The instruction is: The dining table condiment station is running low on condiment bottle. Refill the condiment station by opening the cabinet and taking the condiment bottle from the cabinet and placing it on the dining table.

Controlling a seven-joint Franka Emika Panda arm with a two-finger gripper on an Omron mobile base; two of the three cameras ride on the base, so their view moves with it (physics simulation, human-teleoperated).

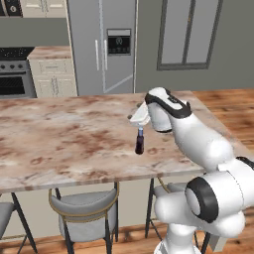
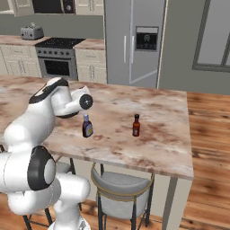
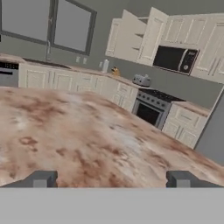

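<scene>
So here we've got the condiment bottle (image 2: 87, 126) standing upright on the dining table (image 1: 64, 144), near the long front edge on our side and roughly under the wrist. The gripper (image 3: 111, 178) has its fingers spread wide with nothing between them; in the hand view we just see bare marble between the two tips, looking out across the tabletop toward the kitchen wall. So we'd call the bottle delivered: it stands on its own base, apart from the fingers, cap up right below the hand.

Why there? Our guess is it's the closest reachable patch of tabletop from where the base is parked, just behind the stools (image 1: 87, 211). There's also a second small bottle with a red label (image 2: 136, 126) a bit further along the same front edge toward the right end, so dropping ours near it makes sense for a "condiment station" — the two sit close but not touching.

Far back in the hand view a couple of upper cabinet (image 3: 131, 37) doors hang open, which fits the fetching part being done. What's left, we reckon, is only lifting the hand clear without clipping the cap.
</scene>
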